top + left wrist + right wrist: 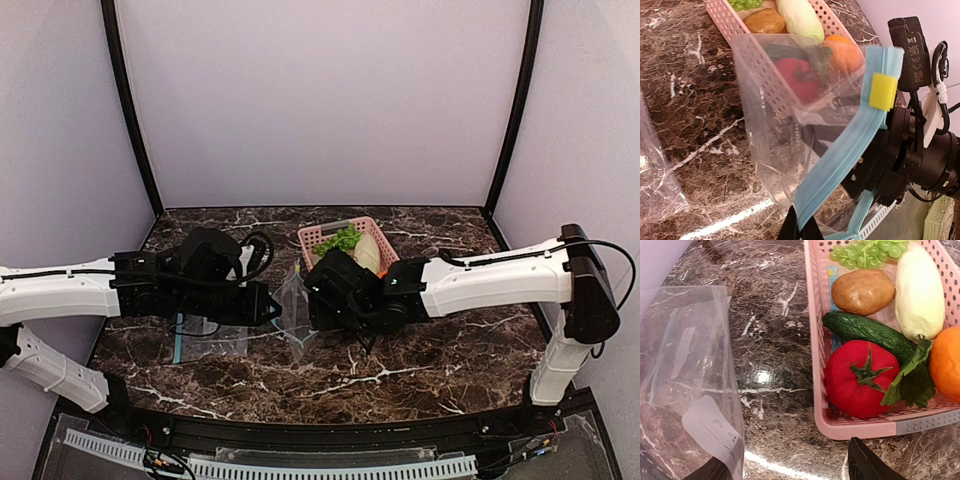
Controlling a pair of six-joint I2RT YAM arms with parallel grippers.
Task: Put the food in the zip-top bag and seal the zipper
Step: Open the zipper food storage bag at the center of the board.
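1. We find the left claw [801,229] at the bottom edge of the left wrist view, clenched on the lower end of the zipper [850,145]. It holds the zip-top bag [770,130] upright off the counter [775,340].
2. The zipper's long axis runs diagonally from bottom centre to upper right of that view. A second blue strip shows at the lower right, so we judge the mouth to be parted.
3. In the right wrist view the fingers of the right claw [787,471] stand wide apart at the bottom edge, released and grasping nothing we can see. Its left finger lies partly behind the bag film.
4. The deciding relation is that the food lies to the upper right of the right claw, inside the pink basket [860,429], while the bag lies to its left.
5. The tomato [860,377] sits nearest, just behind the near basket wall. The orange [946,362] is at the right edge and the grape bunch [867,252] at the far end.
6. We judge the right claw the nearer and the only free one for the pick.
7. Markings:
   - The white label [712,432] on the bag carries faint marks we cannot read.
   - A yellow tab [883,91] on the zipper is blank.
   - The small logo on the black camera housing [907,40] is illegible.
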